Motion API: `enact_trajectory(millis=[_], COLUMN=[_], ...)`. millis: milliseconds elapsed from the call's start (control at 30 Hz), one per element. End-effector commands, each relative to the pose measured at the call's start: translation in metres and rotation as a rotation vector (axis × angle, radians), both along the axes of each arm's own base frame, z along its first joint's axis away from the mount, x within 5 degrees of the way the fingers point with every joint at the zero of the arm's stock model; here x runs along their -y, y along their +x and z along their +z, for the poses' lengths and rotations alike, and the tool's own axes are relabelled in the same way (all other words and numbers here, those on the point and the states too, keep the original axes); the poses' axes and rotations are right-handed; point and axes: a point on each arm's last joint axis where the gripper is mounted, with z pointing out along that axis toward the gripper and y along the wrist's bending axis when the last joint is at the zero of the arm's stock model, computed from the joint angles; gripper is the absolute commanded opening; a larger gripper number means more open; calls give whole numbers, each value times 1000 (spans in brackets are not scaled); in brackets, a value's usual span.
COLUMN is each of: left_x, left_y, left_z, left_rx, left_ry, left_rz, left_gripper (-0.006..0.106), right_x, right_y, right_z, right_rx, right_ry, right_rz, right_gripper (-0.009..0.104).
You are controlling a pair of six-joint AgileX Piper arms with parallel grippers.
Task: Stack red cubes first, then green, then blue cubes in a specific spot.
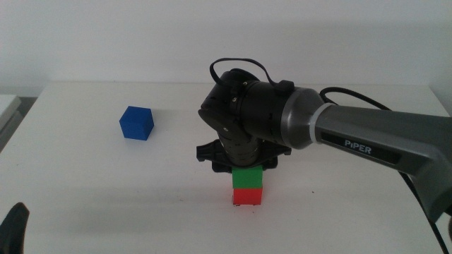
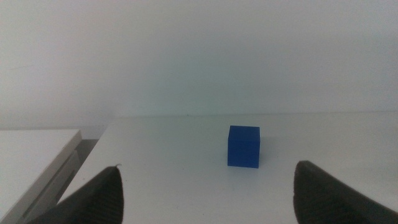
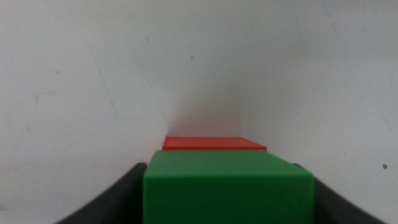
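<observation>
Inspector: Which step is in hand?

Assessor: The second layer. The right gripper [image 1: 248, 167] stands directly over the stack near the middle of the table, its jaws closed against the sides of the green cube [image 1: 248, 178], which sits on the red cube [image 1: 248, 197]. In the right wrist view the green cube [image 3: 227, 186] fills the space between the jaws, with the red cube's [image 3: 213, 144] top edge showing just beyond it. Green appears seated and roughly square on red; whether it has been let go cannot be confirmed.

Inspector: And the remaining cube?

Assessor: The blue cube [image 1: 137, 123] rests alone on the white table [image 1: 85, 183], to the far left, well apart from the stack. It is plain, deep blue, matte, upright, and of a size with the others. The left wrist view shows it [image 2: 243, 147] ahead of the left gripper [image 2: 208, 193], whose jaws are spread wide and empty; that arm waits at the near left edge.

Inspector: What does the next move call for?

Assessor: In his judgement, a clean release and a straight lift clear of the stack without nudging it, then fetching blue. A sideways drag could topple the pair.
</observation>
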Motion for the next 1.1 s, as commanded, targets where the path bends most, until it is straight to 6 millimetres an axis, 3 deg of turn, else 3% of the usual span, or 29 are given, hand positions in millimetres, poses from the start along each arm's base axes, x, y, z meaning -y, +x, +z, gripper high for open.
enact_trajectory(millis=[0, 100, 233, 300, 500, 767, 967, 1067], left_x=[0, 0, 0, 0, 0, 0, 0, 0], left_y=[0, 0, 0, 0, 0, 0, 0, 0], left_z=[1, 1, 1, 1, 1, 1, 1, 1], left_rx=[16, 16, 16, 16, 16, 16, 16, 16], left_ry=[-9, -9, -9, -9, -9, -9, -9, -7], left_rz=[2, 2, 2, 2, 2, 2, 2, 2], left_gripper=[94, 94, 94, 94, 94, 94, 94, 94], right_x=[4, 4, 7, 11, 37, 104, 167, 198], right_y=[3, 3, 4, 1, -26, -98, -164, -201], right_z=[-5, -5, 3, 20, 99, 164, 175, 178], right_rx=[-6, -6, 6, 26, 109, 310, 444, 501], right_ry=[-21, -21, -20, -19, 10, 178, 239, 323], right_rz=[-11, -11, -2, 17, 109, 371, 581, 643], right_gripper=[56, 68, 69, 69, 70, 72, 85, 85])
